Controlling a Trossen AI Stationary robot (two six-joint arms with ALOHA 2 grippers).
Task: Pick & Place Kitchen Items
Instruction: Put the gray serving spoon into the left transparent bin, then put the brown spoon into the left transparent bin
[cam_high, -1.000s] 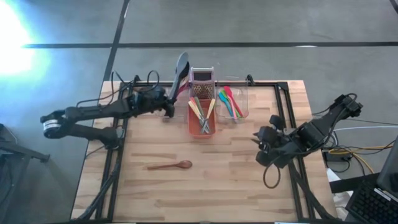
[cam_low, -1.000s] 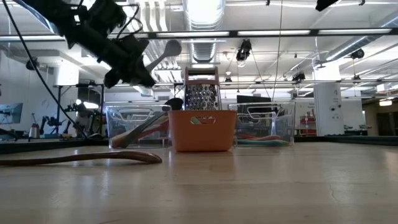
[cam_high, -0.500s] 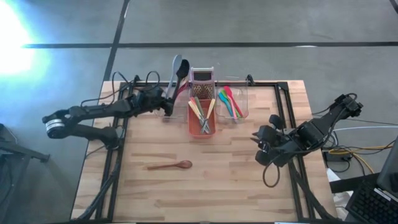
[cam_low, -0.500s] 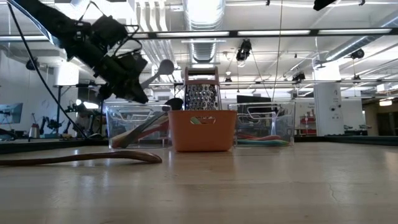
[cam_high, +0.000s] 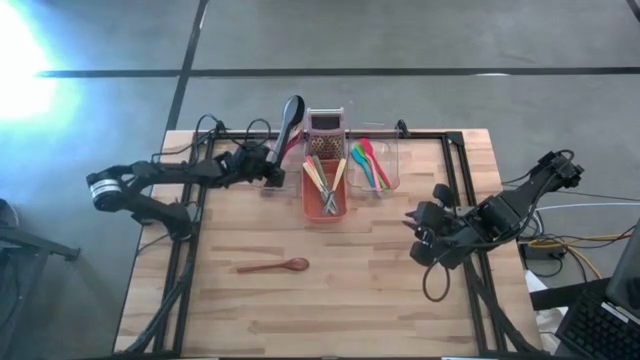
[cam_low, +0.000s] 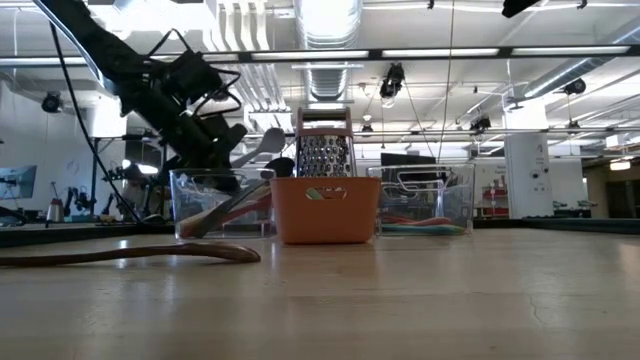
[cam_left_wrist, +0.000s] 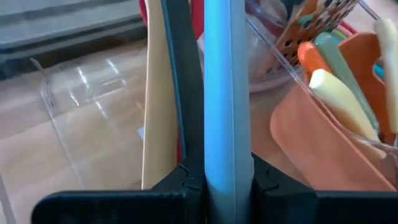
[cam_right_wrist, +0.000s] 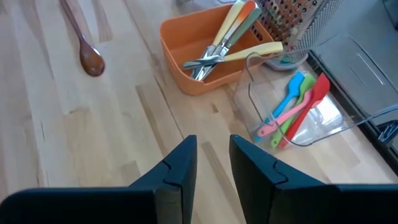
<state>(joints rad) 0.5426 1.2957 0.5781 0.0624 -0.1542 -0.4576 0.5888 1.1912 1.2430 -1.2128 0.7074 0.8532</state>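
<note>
Ladle (cam_high: 291, 118) lowered; grey handle, grey bowl.

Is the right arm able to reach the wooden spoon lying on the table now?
Probably yes. The wooden spoon lies alone on bare table, and nothing stands between it and the right gripper, whose jaws are slightly apart and empty. The left gripper is busy at the tubs.

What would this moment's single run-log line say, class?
left hand: shut on grey ladle, over clear tub | right hand: open, waiting | wooden spoon: on table
</note>
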